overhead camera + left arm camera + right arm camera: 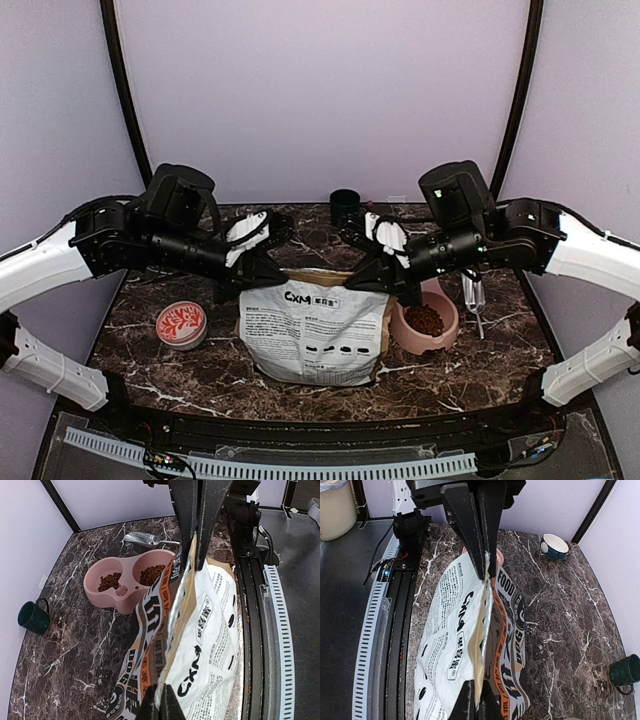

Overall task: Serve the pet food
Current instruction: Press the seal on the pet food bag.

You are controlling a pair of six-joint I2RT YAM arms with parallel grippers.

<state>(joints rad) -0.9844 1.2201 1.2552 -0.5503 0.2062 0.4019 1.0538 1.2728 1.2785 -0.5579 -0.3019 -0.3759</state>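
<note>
Two grippers pinch one bag [310, 335], each at a top corner. The left gripper [247, 283] is pressed shut on the corner to the left of the middle of the top view. The right gripper [395, 285] is pressed shut on the corner to the right of the middle. The bag stands in the middle of the table [150, 375], and its top edge is pulled into a line between them.

In the left wrist view, the right gripper [192, 560] comes down from the top of the frame and squeezes the bag's [210, 630] thin edge. The left gripper [157, 705] holds the near end at the bottom. The right wrist view shows the same thing from the other side. The left gripper [485, 565] is at the top and the right gripper [472, 700] is at the bottom, with the bag [455, 640] between them.

The pet food [425, 320] lies in a pink bowl [447, 335] just to the right of the bag. In the left wrist view the bowl [107, 600] has two cups, and there is pet food [108, 581] in both.

A shiny scoop [472, 295] lies just to the right of the bowl. A dark mug [346, 207] stands at the back of the table, near the middle of the frame. A red dish [181, 323] sits to the left of the bag.
</note>
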